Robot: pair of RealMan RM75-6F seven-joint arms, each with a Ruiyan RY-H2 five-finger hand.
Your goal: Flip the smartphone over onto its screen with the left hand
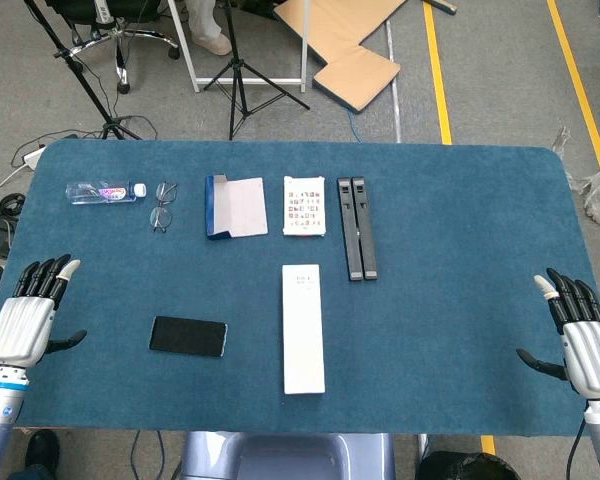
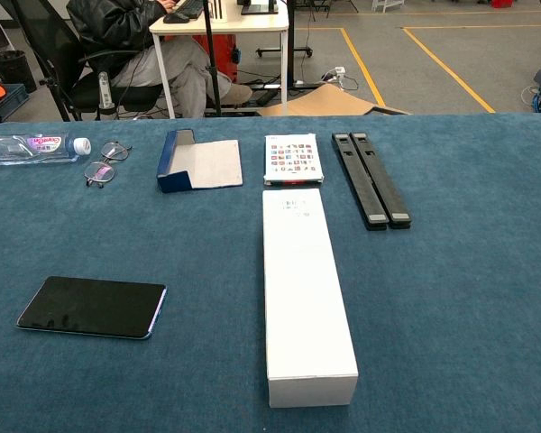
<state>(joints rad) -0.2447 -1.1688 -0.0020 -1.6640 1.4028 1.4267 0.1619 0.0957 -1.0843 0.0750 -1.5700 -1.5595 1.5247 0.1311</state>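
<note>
Lying flat, the smartphone (image 1: 188,336) shows a dark, apparently screen-up face.

You see a black smartphone (image 1: 187,336) on the blue desk (image 1: 460,250). The long box (image 1: 303,328) is white, the 2 bars (image 1: 357,227) black. The card (image 1: 304,206) near the far edge shows a multicoloured grid.
</note>
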